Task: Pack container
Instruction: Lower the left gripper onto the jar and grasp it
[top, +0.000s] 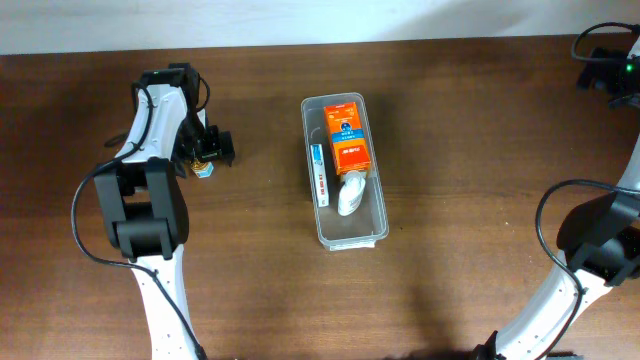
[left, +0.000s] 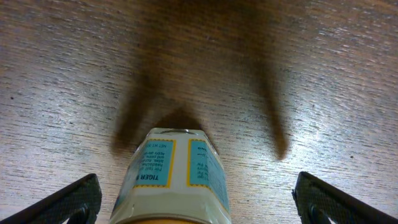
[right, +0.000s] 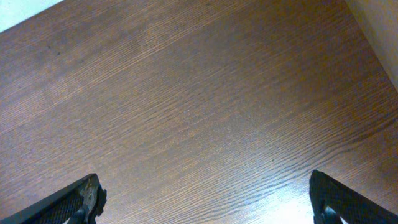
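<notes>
From overhead, the container (top: 345, 170) sits mid-surface (top: 480, 150), its long axis running from the robot's side toward the far edge. An orange box (top: 348, 140) fills its far end, a white bottle (top: 350, 195) lies just in front of that, and a slim white box (top: 319, 172) stands along its left wall. Only the near end is bare. The left arm (top: 150, 210) reaches out on the left, its jaws over a small labelled pack (top: 204, 171) that is well apart from the container. The container lies to the right of those jaws. The right arm (top: 600, 240) is folded at the far right edge, its jaws too small to read in this view. In the left wrist view the jaws are spread wide, one fingertip (left: 74, 199) in each lower corner. The pack, blue and yellow with angled faces, lies between them, clear of both. Whether it stands or lies I cannot tell. In the right wrist view the jaws are likewise spread wide over bare wood, with nothing between them. The left arm is plainly the nearer to the pack. The coming move likely turns on closing there, then carrying it rightward to the container's open near end.
</notes>
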